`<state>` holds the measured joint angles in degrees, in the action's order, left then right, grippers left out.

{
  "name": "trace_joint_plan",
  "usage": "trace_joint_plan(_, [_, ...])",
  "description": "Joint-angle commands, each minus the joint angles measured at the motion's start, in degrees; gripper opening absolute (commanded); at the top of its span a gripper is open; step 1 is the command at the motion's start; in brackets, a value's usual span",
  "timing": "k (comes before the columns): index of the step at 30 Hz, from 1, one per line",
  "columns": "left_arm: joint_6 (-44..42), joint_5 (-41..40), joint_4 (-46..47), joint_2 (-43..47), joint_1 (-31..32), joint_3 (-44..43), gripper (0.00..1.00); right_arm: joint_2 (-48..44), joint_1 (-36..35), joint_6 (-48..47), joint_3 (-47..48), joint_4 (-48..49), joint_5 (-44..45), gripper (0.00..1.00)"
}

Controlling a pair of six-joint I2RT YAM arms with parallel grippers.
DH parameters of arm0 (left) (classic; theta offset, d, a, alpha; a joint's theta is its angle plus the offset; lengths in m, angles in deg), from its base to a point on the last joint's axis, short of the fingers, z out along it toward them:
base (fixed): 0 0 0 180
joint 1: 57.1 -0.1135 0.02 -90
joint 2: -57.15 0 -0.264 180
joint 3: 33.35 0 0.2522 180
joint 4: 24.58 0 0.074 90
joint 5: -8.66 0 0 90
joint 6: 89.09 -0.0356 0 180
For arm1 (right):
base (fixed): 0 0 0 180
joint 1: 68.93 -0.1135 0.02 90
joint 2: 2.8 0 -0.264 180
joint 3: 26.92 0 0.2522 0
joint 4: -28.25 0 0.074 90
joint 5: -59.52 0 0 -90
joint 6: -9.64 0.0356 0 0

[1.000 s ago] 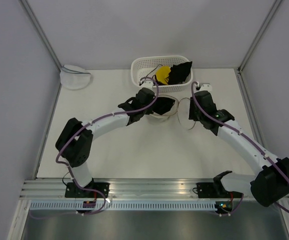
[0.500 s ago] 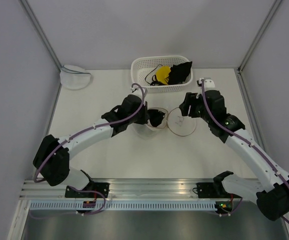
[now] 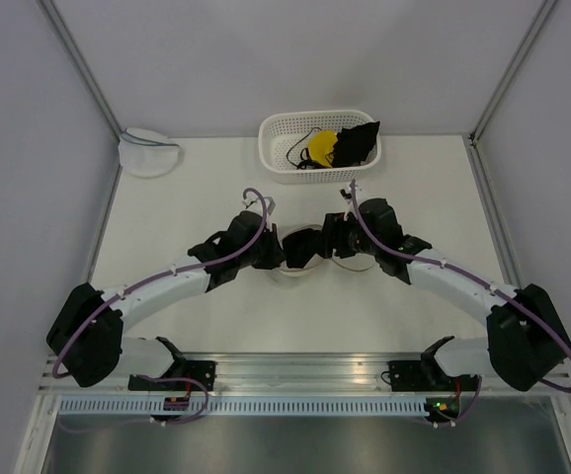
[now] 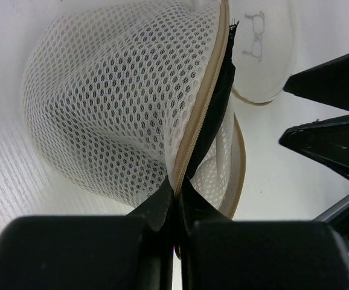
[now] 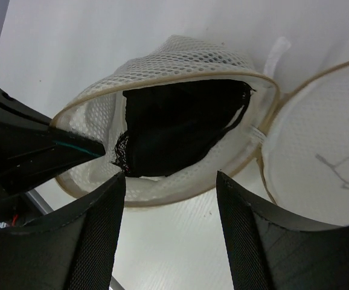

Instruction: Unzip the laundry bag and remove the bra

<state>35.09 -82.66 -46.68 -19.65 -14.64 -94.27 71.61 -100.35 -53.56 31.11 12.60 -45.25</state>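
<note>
The laundry bag [image 5: 162, 66], white mesh with a tan rim, lies unzipped and gaping at the table's middle [image 3: 295, 267]. Its round lid flap [image 5: 319, 163] hangs open to one side. The black bra [image 5: 180, 124] sits inside the opening and also shows in the top view [image 3: 303, 244]. My left gripper [image 4: 177, 187] is shut on the bag's tan rim and holds the mesh dome [image 4: 120, 109] open; from above it is at the bag's left [image 3: 278, 252]. My right gripper [image 5: 171, 175] is open and empty just in front of the opening, at the bag's right [image 3: 327, 237].
A white basket [image 3: 276, 133] stands at the back with a yellow round item [image 3: 322, 146] and black fabric [image 3: 358, 143] in it. A second white pouch [image 3: 147, 150] lies at the far left corner. Walls close the table on three sides.
The right gripper has swung left and now faces the bag's opening. The left gripper has drawn the bag's rim nearer and stays shut on it.
</note>
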Motion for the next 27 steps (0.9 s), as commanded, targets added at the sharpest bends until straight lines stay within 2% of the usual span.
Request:
trace_joint_plan(1, [3.4,0.8,2.6,2.2,0.0,1.5,0.02,3.5,-2.1,2.3,1.6,8.7,0.2,0.67])
trace_joint_plan(10, [3.9,0.4,3.8,1.9,0.0,2.8,0.02,14.4,-4.1,2.6,5.8,10.8,5.4,0.67])
trace_joint_plan(18, [4.7,1.1,7.2,-1.1,0.0,5.0,0.02,18.0,-6.1,3.2,8.8,12.8,6.3,0.67])
trace_joint_plan(23, [5.5,3.5,11.1,-2.5,0.0,6.5,0.02,20.4,-6.7,1.9,10.7,11.6,6.8,0.62])
trace_joint_plan(27, [5.8,3.6,11.9,-2.8,0.0,6.9,0.02,23.1,-7.5,1.8,11.4,11.6,7.3,0.61])
